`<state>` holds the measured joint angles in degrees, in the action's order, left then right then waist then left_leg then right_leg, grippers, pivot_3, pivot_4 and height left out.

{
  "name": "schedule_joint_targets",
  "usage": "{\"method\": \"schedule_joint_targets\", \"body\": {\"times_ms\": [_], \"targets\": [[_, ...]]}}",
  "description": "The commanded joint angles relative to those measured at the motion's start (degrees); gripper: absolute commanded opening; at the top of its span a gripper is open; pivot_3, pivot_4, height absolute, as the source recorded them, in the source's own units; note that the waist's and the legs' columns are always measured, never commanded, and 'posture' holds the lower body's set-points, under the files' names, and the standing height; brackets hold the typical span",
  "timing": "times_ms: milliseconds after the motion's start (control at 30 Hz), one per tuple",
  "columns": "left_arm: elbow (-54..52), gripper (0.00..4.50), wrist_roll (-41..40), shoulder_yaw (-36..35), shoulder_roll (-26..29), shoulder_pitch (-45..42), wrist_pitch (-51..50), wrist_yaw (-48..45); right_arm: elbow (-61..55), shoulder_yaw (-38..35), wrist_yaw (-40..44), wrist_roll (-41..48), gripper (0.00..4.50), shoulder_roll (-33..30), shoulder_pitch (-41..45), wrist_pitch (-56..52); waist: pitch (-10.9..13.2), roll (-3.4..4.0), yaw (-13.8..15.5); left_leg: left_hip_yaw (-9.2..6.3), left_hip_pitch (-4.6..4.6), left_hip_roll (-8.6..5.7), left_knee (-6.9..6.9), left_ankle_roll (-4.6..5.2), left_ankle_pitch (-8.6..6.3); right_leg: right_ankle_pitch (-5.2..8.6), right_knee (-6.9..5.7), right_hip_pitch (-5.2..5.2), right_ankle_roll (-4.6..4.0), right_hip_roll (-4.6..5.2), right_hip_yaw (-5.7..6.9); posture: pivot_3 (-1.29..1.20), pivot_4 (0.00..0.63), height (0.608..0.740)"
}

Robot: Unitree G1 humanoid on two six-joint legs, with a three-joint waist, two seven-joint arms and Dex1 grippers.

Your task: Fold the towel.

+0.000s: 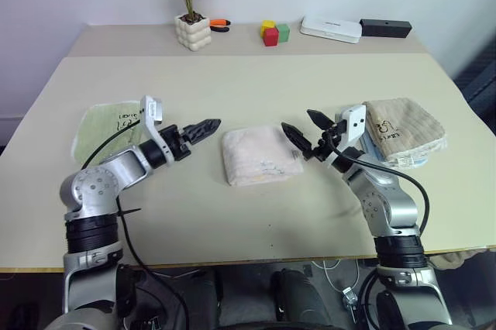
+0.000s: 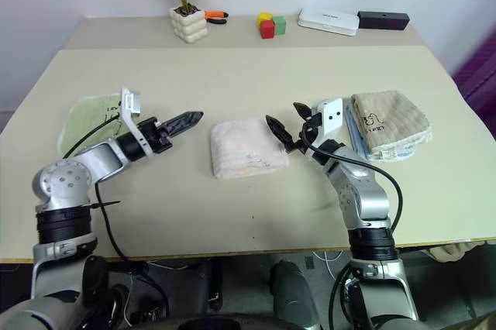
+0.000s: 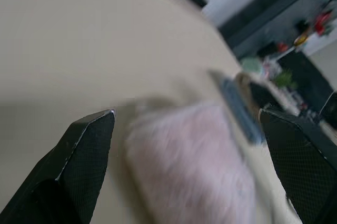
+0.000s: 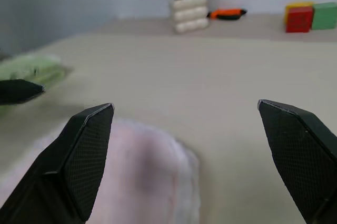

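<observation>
Beige worktop (image 1: 232, 214) against a pale wall; a second, narrower ledge runs along its far edge.

Near zone: the towel (image 1: 260, 156) lies about mid-worktop, somewhat nearer the front edge than the far edge, already doubled into a compact pad, pink pile upward, edges roughly squared. Nothing rests on it.

Left gripper (image 1: 203, 130) hangs just off the towel's left side, fingers spread wide in its own wrist view, gripping nothing. Right gripper (image 1: 307, 132) hangs just off the towel's right side, fingers likewise splayed wide, nothing between them. Neither touches the fabric.

Flanks: green folded towel (image 1: 105, 125) toward the left edge; tan folded towel (image 1: 403, 130) stacked on other cloth toward the right edge.

Far ledge: potted plant (image 1: 191, 5), orange-handled tool (image 1: 220, 25), coloured blocks (image 1: 273, 32), white box (image 1: 331, 29), black box (image 1: 385, 28).

Judgement: fold looks complete; step in hand is moving the left gripper in toward the towel. To do it well, bring the left claw in gently with its fingers open, keeping the tips off the pile so no loop snags and drags the top layer open. Keep the right arm clear of the tan stack.
</observation>
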<state>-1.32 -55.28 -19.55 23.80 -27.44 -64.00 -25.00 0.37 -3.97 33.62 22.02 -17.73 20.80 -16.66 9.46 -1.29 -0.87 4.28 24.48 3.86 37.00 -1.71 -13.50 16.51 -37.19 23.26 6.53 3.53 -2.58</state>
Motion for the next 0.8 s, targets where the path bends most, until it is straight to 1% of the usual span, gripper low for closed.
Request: {"method": "schedule_joint_targets", "body": {"times_ms": [33,167,233,333,433,567,800], "targets": [[-2.0,4.47,-3.8,-0.9,2.3,-0.8,-4.3,-1.2,-0.4,0.5,1.5,-1.3,4.46,-0.9,-0.2,2.8,0.0,0.00,0.1,0.01,0.00,-0.01,0.01,0.00,0.00,0.00,0.00,0.00,0.00,0.01,0.00,0.00,0.150,0.735],[1.8,4.47,-4.4,-0.9,3.1,-0.1,-8.6,-0.5,1.1,1.1,2.5,-3.9,4.46,-2.3,-0.1,5.2,0.0,0.00,0.1,0.02,0.00,-0.02,0.01,0.00,0.00,0.00,0.02,-0.02,-0.01,0.03,-0.01,0.00,0.150,0.735],[4.3,4.47,-5.5,-2.1,1.7,-0.5,-10.7,0.7,1.3,0.8,2.5,-3.4,4.46,-1.9,0.0,5.4,0.0,0.00,0.0,0.02,-0.01,-0.02,0.01,0.00,0.00,0.00,0.01,-0.01,-0.01,0.02,-0.01,0.00,0.150,0.735],[5.5,4.47,-4.6,-1.3,0.8,-0.1,-11.5,1.0,0.8,0.9,2.2,-3.4,4.46,-1.3,-0.3,5.6,0.0,-0.01,0.0,0.02,-0.01,-0.01,0.00,0.00,0.00,0.00,0.01,-0.01,-0.01,0.02,-0.01,0.00,0.150,0.735],[6.4,4.47,-4.2,1.1,-1.6,0.4,-12.9,0.9,-0.2,1.5,1.5,-3.6,4.46,-0.5,-1.2,5.6,0.0,-0.01,0.1,0.02,-0.01,-0.01,0.00,-0.01,0.00,0.00,0.01,-0.01,-0.01,0.02,-0.01,0.00,0.150,0.735],[6.7,4.47,-5.4,1.8,-4.5,-0.3,-15.3,1.2,-0.8,1.7,1.1,-3.8,4.46,-0.5,-1.8,5.4,0.0,-0.01,0.1,0.03,0.00,-0.02,0.04,-0.02,0.01,0.00,0.01,-0.04,-0.01,0.04,-0.01,0.00,0.150,0.735],[10.1,4.47,-1.8,4.8,-7.6,0.1,-14.6,0.9,-1.3,1.6,0.3,-3.5,4.46,-0.7,-1.7,5.5,0.0,0.00,0.3,0.02,-0.02,-0.03,0.03,-0.02,0.01,0.00,0.02,-0.06,-0.01,0.04,-0.01,0.00,0.150,0.735]]}}
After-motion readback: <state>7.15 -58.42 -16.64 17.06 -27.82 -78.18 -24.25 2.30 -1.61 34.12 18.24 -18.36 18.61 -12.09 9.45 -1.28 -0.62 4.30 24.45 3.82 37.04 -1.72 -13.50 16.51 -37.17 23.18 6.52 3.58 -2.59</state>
